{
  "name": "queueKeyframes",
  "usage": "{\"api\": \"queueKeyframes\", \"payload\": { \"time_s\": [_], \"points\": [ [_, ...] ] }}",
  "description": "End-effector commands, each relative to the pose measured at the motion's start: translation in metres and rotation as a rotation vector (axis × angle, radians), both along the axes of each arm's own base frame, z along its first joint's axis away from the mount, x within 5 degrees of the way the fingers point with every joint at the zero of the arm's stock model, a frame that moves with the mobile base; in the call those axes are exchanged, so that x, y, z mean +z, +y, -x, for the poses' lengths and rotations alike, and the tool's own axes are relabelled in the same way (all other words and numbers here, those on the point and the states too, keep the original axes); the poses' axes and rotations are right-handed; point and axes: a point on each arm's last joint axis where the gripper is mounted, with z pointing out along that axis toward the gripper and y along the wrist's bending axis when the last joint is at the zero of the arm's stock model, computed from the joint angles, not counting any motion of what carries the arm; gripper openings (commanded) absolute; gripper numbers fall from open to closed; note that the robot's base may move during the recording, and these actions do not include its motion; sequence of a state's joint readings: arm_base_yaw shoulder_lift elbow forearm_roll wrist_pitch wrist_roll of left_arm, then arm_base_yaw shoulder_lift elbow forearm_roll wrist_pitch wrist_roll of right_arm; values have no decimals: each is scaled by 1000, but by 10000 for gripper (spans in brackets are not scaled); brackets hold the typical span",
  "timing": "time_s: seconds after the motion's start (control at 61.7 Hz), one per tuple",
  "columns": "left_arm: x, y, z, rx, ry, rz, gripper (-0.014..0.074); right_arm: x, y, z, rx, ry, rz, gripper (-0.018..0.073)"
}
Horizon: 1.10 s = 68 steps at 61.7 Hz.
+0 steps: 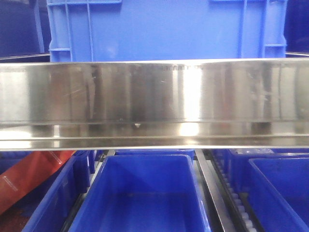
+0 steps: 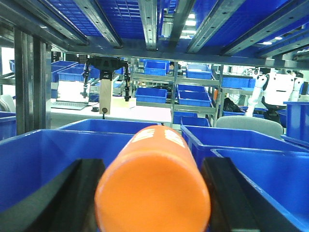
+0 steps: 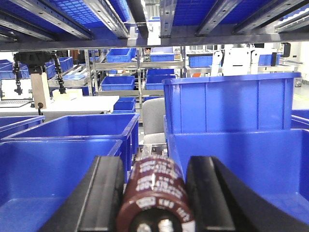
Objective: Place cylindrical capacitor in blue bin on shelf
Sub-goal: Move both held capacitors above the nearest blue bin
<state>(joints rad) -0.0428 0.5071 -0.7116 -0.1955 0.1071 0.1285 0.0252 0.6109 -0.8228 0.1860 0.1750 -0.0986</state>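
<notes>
The shelf's shiny steel front beam (image 1: 154,92) crosses the front view, with roller rails (image 1: 227,193) below it. An open blue bin (image 1: 145,193) sits under the beam at the centre. Neither gripper shows in the front view. My right gripper (image 3: 157,193) is shut on a dark brown cylindrical capacitor (image 3: 157,186) with white print and metal terminals. It holds the capacitor level, above the gap between blue bins (image 3: 53,169). My left gripper (image 2: 152,193) is shut on an orange cylinder (image 2: 154,183) with white print, held over blue bins (image 2: 43,159).
A large blue crate (image 1: 164,29) stands on the level above the beam. More blue bins flank the centre bin, and a red object (image 1: 29,179) lies at lower left. A tall blue bin (image 3: 227,101) stands ahead on the right. Rails run overhead (image 2: 149,24).
</notes>
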Motion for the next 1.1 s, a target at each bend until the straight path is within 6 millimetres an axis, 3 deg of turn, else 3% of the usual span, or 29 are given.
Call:
{"api": "queueKeyframes", "payload": {
  "time_s": [0.0, 0.843, 1.086],
  "points": [
    [1, 0, 1, 0, -20, 2, -111, 3, -1, 2, -7, -31, 7, -168],
    [7, 0, -1, 2, -37, 7, -111, 7, -1, -1, -10, -55, 5, -168],
    [31, -14, -34, -91, 51, -32, -111, 22, 18, -25, 116, -31, 35, -168]
  ]
}}
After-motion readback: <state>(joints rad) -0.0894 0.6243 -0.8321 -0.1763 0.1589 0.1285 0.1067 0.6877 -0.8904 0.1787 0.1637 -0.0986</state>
